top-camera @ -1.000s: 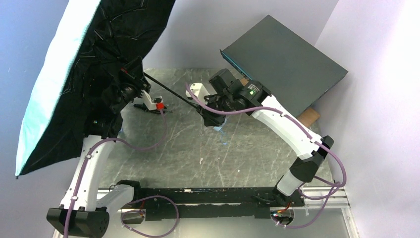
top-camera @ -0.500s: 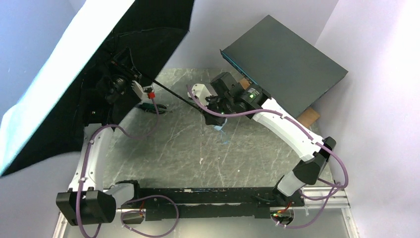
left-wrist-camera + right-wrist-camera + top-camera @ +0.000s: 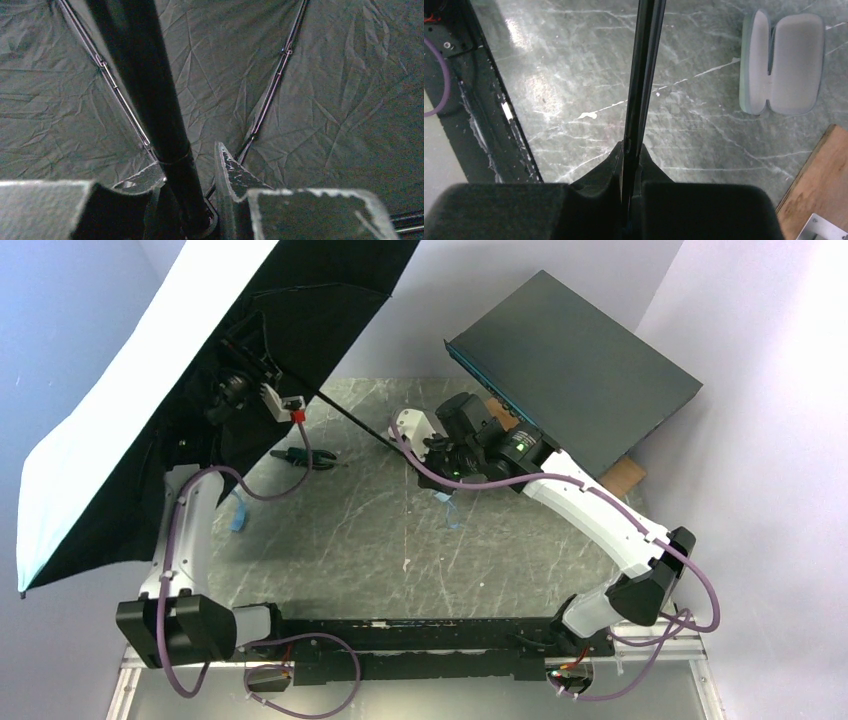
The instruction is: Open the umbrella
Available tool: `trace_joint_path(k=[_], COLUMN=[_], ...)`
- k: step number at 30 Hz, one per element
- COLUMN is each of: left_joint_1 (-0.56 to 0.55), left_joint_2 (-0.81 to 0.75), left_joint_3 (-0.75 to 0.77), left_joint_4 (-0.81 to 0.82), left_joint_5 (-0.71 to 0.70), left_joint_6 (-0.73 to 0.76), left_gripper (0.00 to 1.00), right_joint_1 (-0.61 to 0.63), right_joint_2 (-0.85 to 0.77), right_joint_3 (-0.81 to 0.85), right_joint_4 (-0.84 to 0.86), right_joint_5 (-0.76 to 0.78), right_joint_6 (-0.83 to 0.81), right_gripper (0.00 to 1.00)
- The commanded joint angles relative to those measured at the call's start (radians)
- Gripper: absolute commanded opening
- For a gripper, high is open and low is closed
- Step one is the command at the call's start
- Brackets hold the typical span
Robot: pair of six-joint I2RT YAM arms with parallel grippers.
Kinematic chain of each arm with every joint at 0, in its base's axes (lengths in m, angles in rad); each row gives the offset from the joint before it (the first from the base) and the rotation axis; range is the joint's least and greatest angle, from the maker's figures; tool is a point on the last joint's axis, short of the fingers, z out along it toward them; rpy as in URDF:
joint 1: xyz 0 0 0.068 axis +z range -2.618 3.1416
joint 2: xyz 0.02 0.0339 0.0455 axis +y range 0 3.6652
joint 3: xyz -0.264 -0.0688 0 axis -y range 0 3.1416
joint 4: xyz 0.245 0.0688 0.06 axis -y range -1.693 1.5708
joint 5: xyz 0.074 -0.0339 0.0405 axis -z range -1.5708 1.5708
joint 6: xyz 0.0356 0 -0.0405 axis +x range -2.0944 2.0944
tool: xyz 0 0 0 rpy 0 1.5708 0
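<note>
the right gripper point(image 3: 630, 150) is clamped shut on the thin black telescopic shaft point(image 3: 644, 65) of the sky-blue, black-lined folding umbrella point(image 3: 120, 410), above the grey-green marbled table point(image 3: 380, 540). the left gripper point(image 3: 186, 162) stands parted around the same shaft further up, under the spread canopy, with one finger point(image 3: 227, 165) clear of it. the canopy tilts out past the table's left edge. a pale grey-green oblong hard case point(image 3: 784, 65) lies on the table. a big dark-grey flat box point(image 3: 570, 360) sits tilted at the back right.
</note>
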Motion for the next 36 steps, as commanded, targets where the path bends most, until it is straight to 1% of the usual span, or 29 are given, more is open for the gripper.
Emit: trace_joint_path(k=[1, 2, 5, 7, 9, 10, 12, 13, 17, 20, 24, 28, 29, 31, 33, 35, 36], left_joint_1=[0.225, 0.235, 0.24, 0.235, 0.203, 0.177, 0.105, 0.072, -0.066, -0.148, -0.215, -0.258, -0.259, -0.258, -0.248, -0.199, -0.156], left_joint_2=[0.079, 0.08, 0.04, -0.007, -0.053, -0.073, -0.11, -0.126, -0.159, -0.183, -0.215, -0.247, -0.257, -0.267, -0.26, -0.242, -0.238], left_joint_3=[0.132, 0.132, 0.102, 0.095, 0.087, 0.062, -0.008, -0.033, -0.071, -0.113, -0.17, -0.217, -0.228, -0.234, -0.224, -0.216, -0.217], left_joint_4=[0.208, 0.214, 0.153, 0.028, -0.122, -0.159, -0.165, -0.187, -0.348, -0.403, -0.453, -0.489, -0.483, -0.468, -0.459, -0.429, -0.4], left_joint_5=[-0.4, -0.395, -0.316, -0.213, -0.098, -0.056, -0.033, -0.02, 0.003, -0.008, -0.012, -0.045, -0.059, -0.115, -0.208, -0.273, -0.278], left_joint_6=[-0.004, -0.013, -0.065, -0.111, -0.138, -0.132, -0.12, -0.09, -0.064, -0.052, -0.056, -0.062, -0.071, -0.102, -0.146, -0.168, -0.176], left_gripper=[0.16, 0.16, 0.29, 0.39, 0.48, 0.5, 0.53, 0.54, 0.59, 0.61, 0.61, 0.58, 0.54, 0.45, 0.36, 0.33, 0.33], right_joint_1=[0.001, -0.003, -0.003, -0.003, -0.004, -0.004, -0.003, -0.003, -0.003, -0.004, -0.003, -0.003, -0.004, -0.006, -0.011, -0.018, -0.021], right_joint_2=[-0.128, -0.127, -0.116, -0.104, -0.081, -0.071, -0.067, -0.068, -0.042, -0.035, -0.042, -0.048, -0.049, -0.056, -0.067, -0.084, -0.096], right_joint_3=[-0.065, -0.061, -0.02, 0.021, 0.076, 0.1, 0.124, 0.126, 0.165, 0.176, 0.163, 0.15, 0.152, 0.143, 0.125, 0.097, 0.082], right_joint_4=[-0.435, -0.429, -0.4, -0.361, -0.332, -0.301, -0.226, -0.185, -0.1, -0.053, -0.009, -0.002, -0.008, -0.016, -0.033, -0.051, -0.061], right_joint_5=[-0.025, -0.021, -0.052, -0.084, -0.136, -0.161, -0.202, -0.221, -0.272, -0.275, -0.281, -0.278, -0.272, -0.257, -0.242, -0.22, -0.201], right_joint_6=[-0.129, -0.126, -0.117, -0.099, -0.087, -0.071, -0.032, -0.01, 0.062, 0.089, 0.122, 0.125, 0.12, 0.111, 0.099, 0.085, 0.073], right_gripper=[0.0, 0.0, 0.0, 0.0, 0.0, 0.0, 0.0, 0.0, 0.0, 0.0, 0.0, 0.0, 0.0, 0.0, 0.0, 0.0, 0.0])
